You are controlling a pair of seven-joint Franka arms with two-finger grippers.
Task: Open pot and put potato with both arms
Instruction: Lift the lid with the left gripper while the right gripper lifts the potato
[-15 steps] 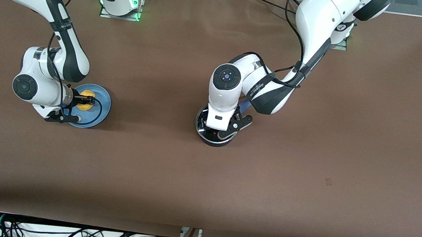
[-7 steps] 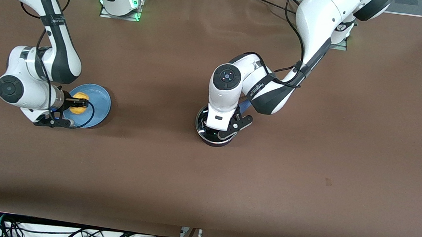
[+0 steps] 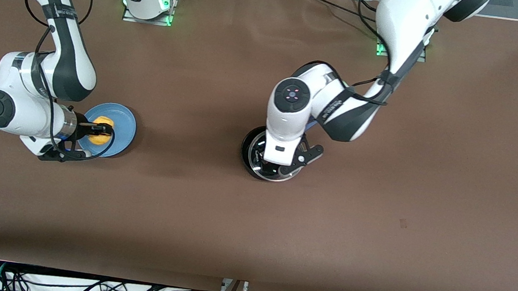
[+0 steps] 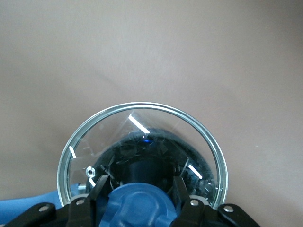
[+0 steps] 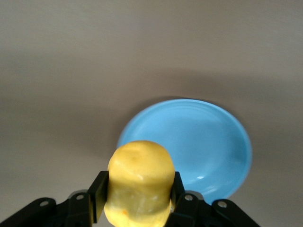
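In the right wrist view the yellow potato (image 5: 140,182) is clamped between the black fingers of my right gripper (image 5: 138,189), just above the light-blue plate (image 5: 203,142). The front view shows the potato (image 3: 100,134) over the plate (image 3: 124,123). My left gripper (image 4: 139,185) is shut on the blue knob (image 4: 137,208) of a glass lid (image 4: 142,127) with a metal rim. That lid hangs slightly above the black pot (image 3: 247,150), which shows dark through the glass. The hand hides most of the pot in the front view.
The pot's blue handle (image 4: 21,210) points from under the left hand toward the robots' bases. Brown table (image 3: 379,203) spreads between the plate and the pot and toward the front camera. Cables hang along the near edge.
The right gripper has raised the potato off the plate as its arm drew back toward its end of the table. The left hand has shifted toward its own end, lifting the lid.
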